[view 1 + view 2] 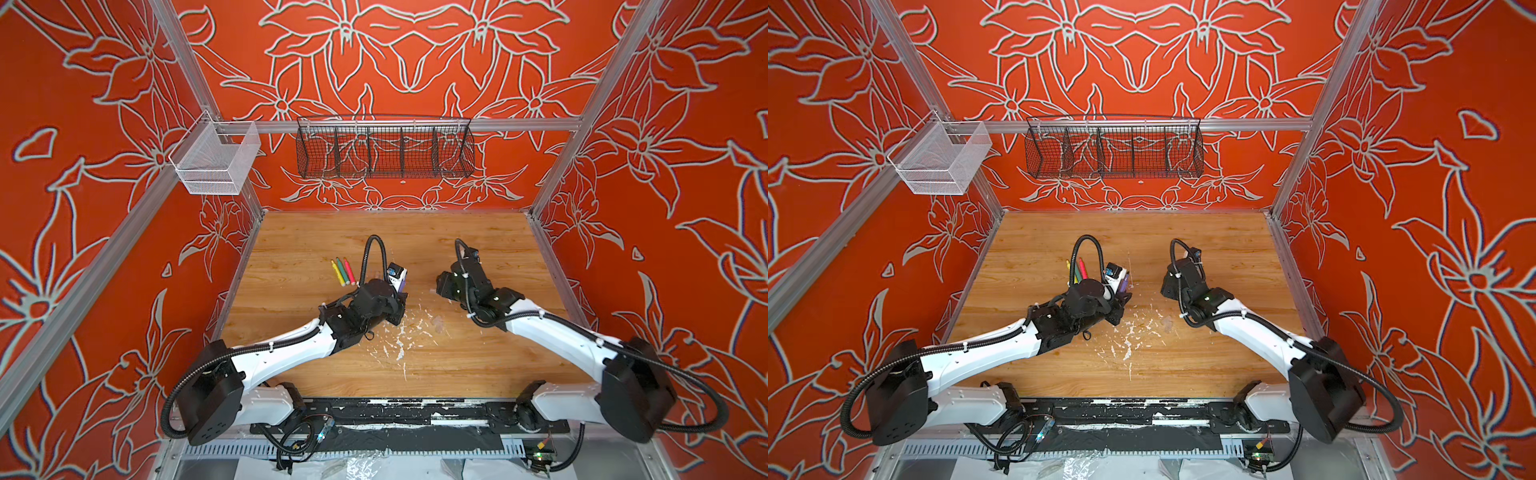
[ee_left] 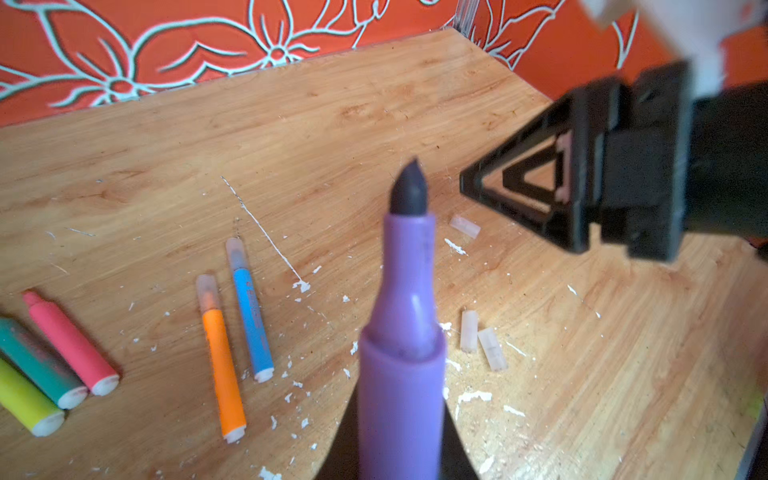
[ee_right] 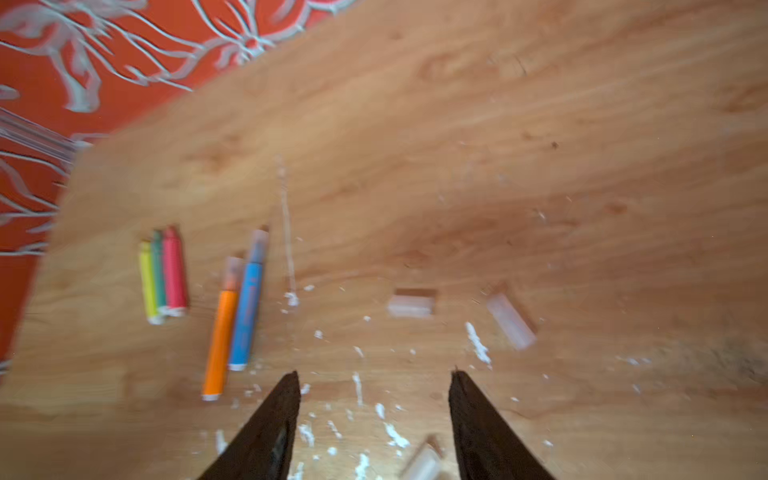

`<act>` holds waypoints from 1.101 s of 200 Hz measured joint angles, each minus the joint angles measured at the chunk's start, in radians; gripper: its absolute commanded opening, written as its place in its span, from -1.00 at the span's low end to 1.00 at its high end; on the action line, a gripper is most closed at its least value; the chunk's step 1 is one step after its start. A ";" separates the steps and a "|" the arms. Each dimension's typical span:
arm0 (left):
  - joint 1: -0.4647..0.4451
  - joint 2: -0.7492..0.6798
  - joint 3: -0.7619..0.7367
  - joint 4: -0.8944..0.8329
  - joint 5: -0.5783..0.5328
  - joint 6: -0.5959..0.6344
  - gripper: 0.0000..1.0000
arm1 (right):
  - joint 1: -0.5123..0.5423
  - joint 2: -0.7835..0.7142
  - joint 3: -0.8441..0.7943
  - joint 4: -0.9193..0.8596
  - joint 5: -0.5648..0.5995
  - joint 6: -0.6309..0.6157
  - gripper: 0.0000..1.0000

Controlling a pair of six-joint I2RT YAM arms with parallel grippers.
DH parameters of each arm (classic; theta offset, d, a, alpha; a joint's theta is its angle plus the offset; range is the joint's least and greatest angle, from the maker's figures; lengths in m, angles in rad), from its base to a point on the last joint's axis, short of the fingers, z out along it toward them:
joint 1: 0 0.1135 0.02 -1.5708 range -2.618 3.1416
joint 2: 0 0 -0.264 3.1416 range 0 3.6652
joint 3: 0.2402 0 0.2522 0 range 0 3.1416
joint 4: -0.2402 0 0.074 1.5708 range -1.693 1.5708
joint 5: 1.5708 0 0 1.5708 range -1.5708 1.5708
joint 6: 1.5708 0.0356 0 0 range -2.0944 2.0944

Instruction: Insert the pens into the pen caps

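The left end effector [image 1: 398,300] is clamped on the purple pen [image 2: 401,353] and holds it up off the bench [image 1: 457,353]. The pen's long axis runs straight out in line with the fingers, with the bare dark tip leading. The right end effector [image 3: 374,378] hangs near that tip, off to one side, fingers apart with nothing between them.

Down on the bench, the orange pen [image 2: 220,353] and blue pen [image 2: 251,316] lie flat side by side, nearly parallel. Each has a clear cap on the end facing the back wall. Further toward the left side, the pink pen [image 2: 68,343], green pen [image 2: 37,365] and yellow pen [image 2: 25,399] lie packed in a row, tips also toward the back wall. A lone cap [image 2: 465,227] and a pair of caps [image 2: 468,331] just beside each other lie on their sides among white paint flecks [image 2: 301,286].
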 measured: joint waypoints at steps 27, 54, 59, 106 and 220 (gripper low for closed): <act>0.000 0.000 0.000 -0.002 -0.019 0.000 -1.00 | -0.003 0.069 0.058 -0.144 0.019 -0.015 0.16; 0.000 0.000 0.000 -0.002 -0.027 -0.003 -1.00 | -0.010 0.068 0.058 -0.206 0.018 -0.061 0.19; 0.000 0.000 0.000 -0.002 -0.026 -0.003 -1.00 | -0.011 0.068 0.056 -0.209 0.017 -0.070 0.21; 0.000 -0.001 0.000 -0.010 -0.033 -0.002 -1.00 | -0.013 0.125 0.086 -0.219 -0.072 -0.119 0.15; 0.000 -0.002 0.000 -0.013 -0.032 -0.003 -1.00 | -0.013 0.249 0.139 -0.227 -0.171 -0.152 0.12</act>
